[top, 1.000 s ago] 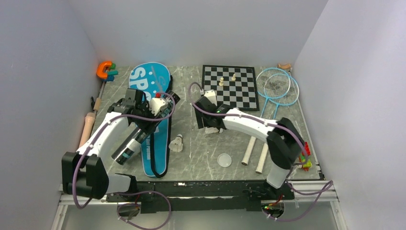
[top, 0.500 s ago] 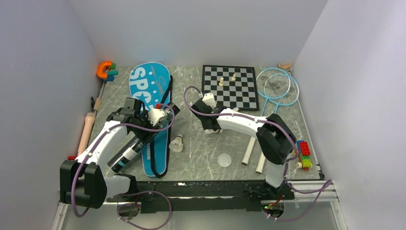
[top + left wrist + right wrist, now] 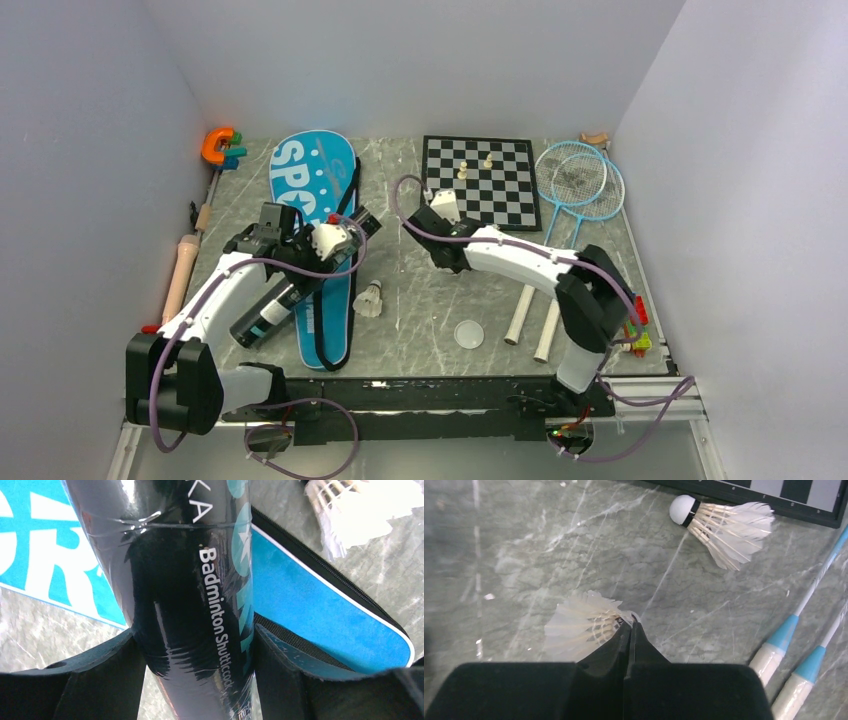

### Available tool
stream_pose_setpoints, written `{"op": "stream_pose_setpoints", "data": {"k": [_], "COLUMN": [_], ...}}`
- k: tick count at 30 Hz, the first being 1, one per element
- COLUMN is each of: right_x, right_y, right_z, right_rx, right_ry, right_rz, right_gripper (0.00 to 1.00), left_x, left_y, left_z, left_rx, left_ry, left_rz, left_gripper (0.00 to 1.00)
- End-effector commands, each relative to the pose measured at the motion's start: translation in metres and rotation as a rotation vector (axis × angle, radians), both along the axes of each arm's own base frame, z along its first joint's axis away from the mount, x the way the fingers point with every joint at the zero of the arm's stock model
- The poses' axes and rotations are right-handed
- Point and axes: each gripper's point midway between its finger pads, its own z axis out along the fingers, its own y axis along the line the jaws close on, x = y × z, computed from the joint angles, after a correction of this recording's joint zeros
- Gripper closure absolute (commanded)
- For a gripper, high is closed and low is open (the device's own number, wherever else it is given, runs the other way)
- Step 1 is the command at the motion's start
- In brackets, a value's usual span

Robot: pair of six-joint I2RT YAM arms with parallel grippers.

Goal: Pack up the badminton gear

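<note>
My left gripper point(image 3: 195, 655) point(image 3: 292, 268) is shut on the long black tube point(image 3: 185, 580) point(image 3: 300, 280), which lies slanted over the blue SPORT bag point(image 3: 312, 180) point(image 3: 325, 605). My right gripper point(image 3: 630, 626) point(image 3: 447, 262) is shut, its tips pinching the feather rim of a white shuttlecock point(image 3: 579, 625) just above the table. A second shuttlecock point(image 3: 724, 522) lies by the chessboard's edge. Another one point(image 3: 372, 298) point(image 3: 350, 505) stands beside the bag. Two light-blue rackets point(image 3: 580, 185) lie at the back right, their white handles point(image 3: 535, 320) point(image 3: 774, 652) pointing toward me.
A chessboard point(image 3: 480, 180) with pieces sits at the back centre. A round clear lid point(image 3: 468, 333) lies near the front. An orange clamp point(image 3: 220, 145) and a wooden-handled tool point(image 3: 182, 265) line the left wall. Coloured bricks point(image 3: 637, 335) sit by the right arm's elbow.
The right gripper's jaws closed onto the shuttlecock's feathers. The left arm shifted the tube slightly toward the front left over the bag.
</note>
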Motion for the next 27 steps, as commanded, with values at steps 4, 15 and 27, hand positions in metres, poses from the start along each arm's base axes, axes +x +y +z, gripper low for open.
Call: {"op": "stream_pose_setpoints", "data": {"k": [4,15,27], "right_x": [-0.010,-0.049,-0.079], "right_y": [-0.011,0.003,0.043], "right_z": [0.102,0.229,0.264], "right_rx": [0.222,0.885,1.207], "right_ry": [-0.128,-0.240,-0.237], "right_rz": [0.018,0.336,0.568], "right_gripper": [1.00,1.00,1.00], "left_x": [0.012,-0.016,-0.016], "left_y": [-0.030,-0.056,-0.079], "left_z": [0.034,0.077,0.100], "left_rx": [-0.046,-0.118,-0.257], "left_ry": [-0.190,-0.373,-0.421], "left_rz": [-0.340,-0.626,-0.643], "left_gripper": [0.64,0.73,0.93]}}
